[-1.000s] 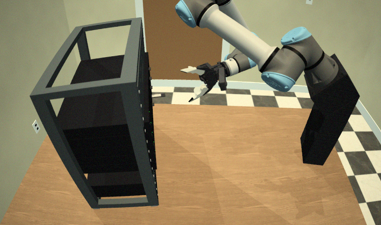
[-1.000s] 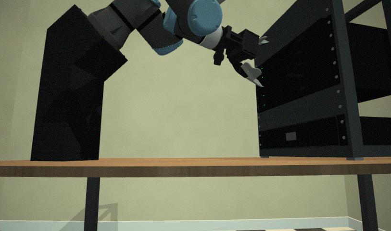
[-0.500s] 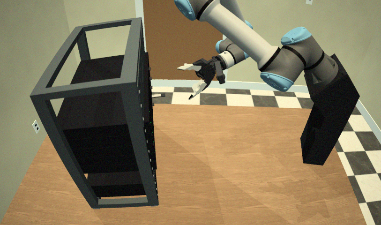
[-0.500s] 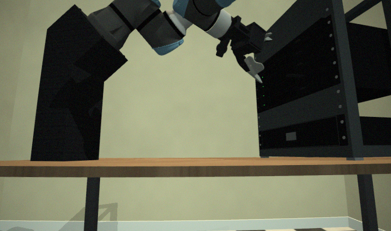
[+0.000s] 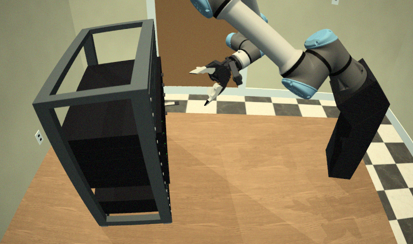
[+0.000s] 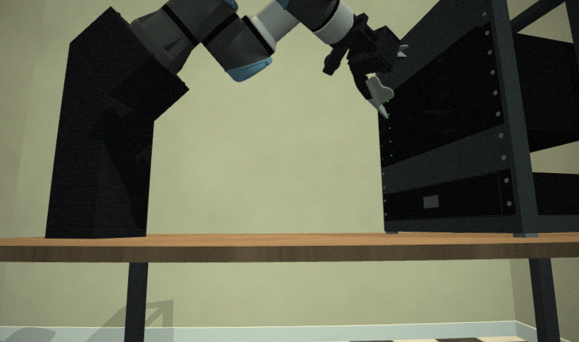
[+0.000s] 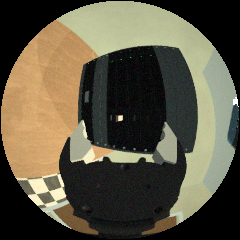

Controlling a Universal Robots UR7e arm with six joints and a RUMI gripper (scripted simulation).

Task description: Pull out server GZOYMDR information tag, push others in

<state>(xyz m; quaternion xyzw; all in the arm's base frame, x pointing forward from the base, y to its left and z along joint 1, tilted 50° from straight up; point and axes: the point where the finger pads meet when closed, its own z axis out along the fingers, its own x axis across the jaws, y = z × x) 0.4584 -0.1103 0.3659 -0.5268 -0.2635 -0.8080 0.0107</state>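
Note:
The rack (image 5: 140, 60) (image 6: 514, 140) (image 7: 176, 90) stands upright with black servers (image 5: 105, 163) (image 6: 449, 101) (image 7: 142, 85) in it. One information tag (image 5: 171, 103) (image 7: 120, 118) sticks out from the front, pale on top with a dark end. Small dark tab ends of other tags (image 5: 163, 85) show along the same edge; how far each is in cannot be told. No service tag print is legible. My gripper (image 5: 197, 88) (image 6: 396, 82) (image 7: 124, 121) is open and empty, in front of the rack's upper part, apart from the pale tag.
The rack and the arm's black pedestal (image 5: 353, 145) (image 6: 101, 169) stand on the wooden table (image 5: 247, 181) (image 6: 262, 253) (image 7: 35, 90). A separate black unit with a grey label (image 6: 431, 201) (image 7: 87, 96) sits low in the rack. A brown door (image 5: 184, 39) is behind.

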